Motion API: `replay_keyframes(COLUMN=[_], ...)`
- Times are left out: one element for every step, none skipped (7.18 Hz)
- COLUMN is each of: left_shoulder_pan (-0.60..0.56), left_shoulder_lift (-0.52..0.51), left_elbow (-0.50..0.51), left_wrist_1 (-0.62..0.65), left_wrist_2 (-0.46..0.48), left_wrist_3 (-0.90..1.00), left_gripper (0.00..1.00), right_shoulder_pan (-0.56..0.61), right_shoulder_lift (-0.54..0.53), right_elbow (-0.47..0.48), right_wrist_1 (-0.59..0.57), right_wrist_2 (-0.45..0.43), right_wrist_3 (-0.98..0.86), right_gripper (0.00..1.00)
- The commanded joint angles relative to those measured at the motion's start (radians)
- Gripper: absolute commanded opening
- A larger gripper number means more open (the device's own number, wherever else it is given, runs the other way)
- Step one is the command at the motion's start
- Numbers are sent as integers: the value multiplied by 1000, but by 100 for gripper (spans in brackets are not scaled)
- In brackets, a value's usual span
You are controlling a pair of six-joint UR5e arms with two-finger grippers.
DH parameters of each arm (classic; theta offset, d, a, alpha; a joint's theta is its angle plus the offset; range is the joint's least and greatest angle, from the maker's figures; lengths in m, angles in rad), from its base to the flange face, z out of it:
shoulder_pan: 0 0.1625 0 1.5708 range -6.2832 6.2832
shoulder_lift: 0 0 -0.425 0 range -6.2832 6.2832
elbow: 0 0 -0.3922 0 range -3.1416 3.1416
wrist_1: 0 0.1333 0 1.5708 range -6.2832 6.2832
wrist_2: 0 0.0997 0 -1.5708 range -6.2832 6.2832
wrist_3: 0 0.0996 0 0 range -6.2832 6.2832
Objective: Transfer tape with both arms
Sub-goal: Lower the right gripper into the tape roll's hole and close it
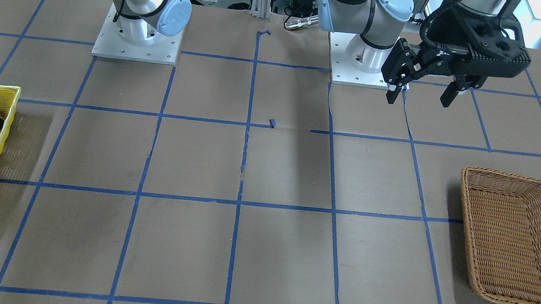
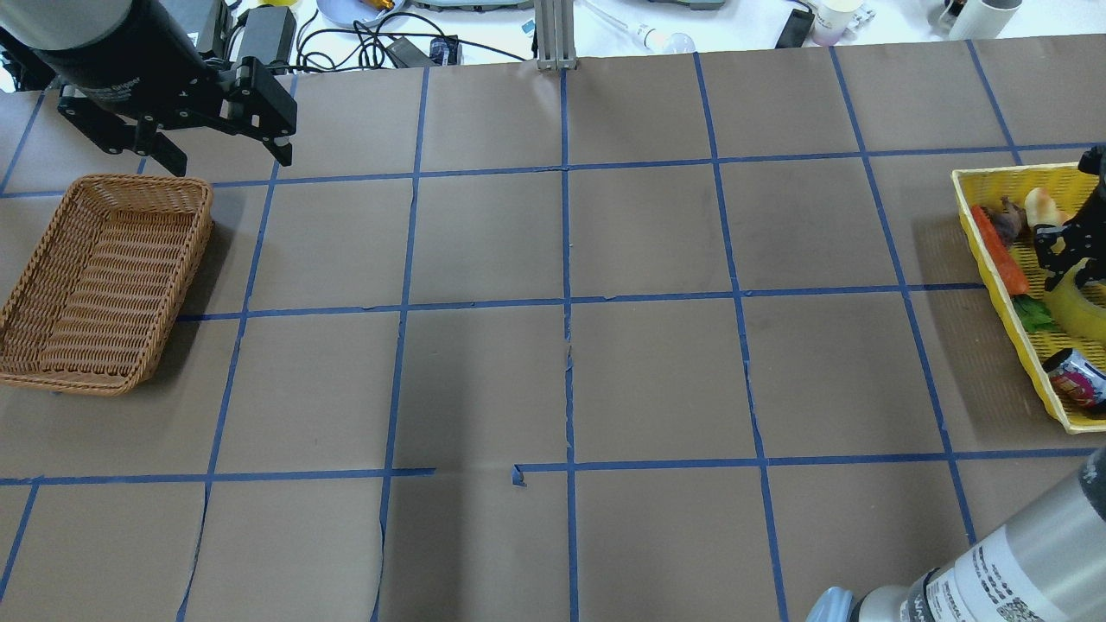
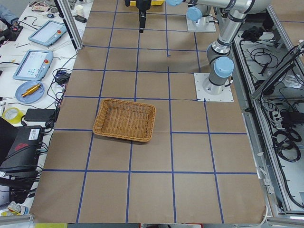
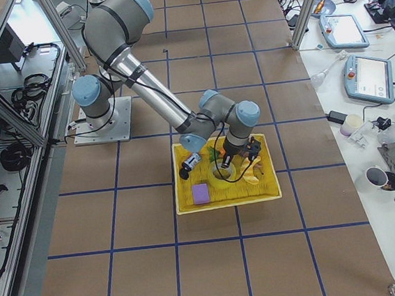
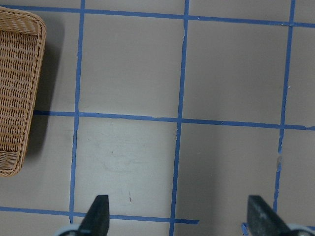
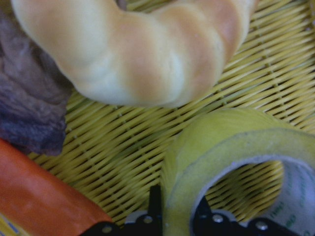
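The tape (image 6: 231, 147), a translucent yellow roll with a whitish core, lies in the yellow basket (image 4: 189, 206) at the table's right end; it also shows in the exterior right view (image 4: 222, 175). My right gripper (image 6: 177, 214) reaches down into that basket (image 2: 1068, 250). Its fingers (image 6: 154, 202) stand one outside and one inside the roll's wall, tight against it. My left gripper (image 1: 420, 94) hangs open and empty above the table near the left arm's base, beside the far end of the wicker basket (image 2: 95, 276). Its fingertips (image 5: 98, 212) show wide apart.
The yellow basket also holds a carrot (image 6: 39, 196), a bread roll (image 6: 138, 54), a dark purple-brown item (image 6: 24, 108), a small bottle (image 2: 1076, 380) and a purple block (image 4: 200, 193). The wicker basket (image 1: 512, 242) holds nothing. Blue tape lines grid the brown table.
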Motion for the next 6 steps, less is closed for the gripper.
replay_keyframes(left_shoulder_pan=[0,-1,-1,0,0,0], left_shoulder_lift=[-2,0,0,-2,-2,0], left_elbow=[2,1,1,1,1,-1], left_wrist_1=[0,0,0,0,0,0], left_wrist_2=[-1,-1,-1,-1,-1,0], left_wrist_3=[-1,-1,-1,-1,-1,-1], left_gripper=[100,100,100,100,100,100], right_shoulder_pan=[0,2,2,3,6,8], right_shoulder_lift=[-10,-31,-72,-102,-120,-131], right_elbow=[-9,-12,-14,-14,-14,-14], right_wrist_1=[15,24,67,98,113,122], right_wrist_2=[-1,3,6,17,23,23], right_wrist_3=[1,1,1,1,1,-1], right_gripper=[0,0,0,0,0,0])
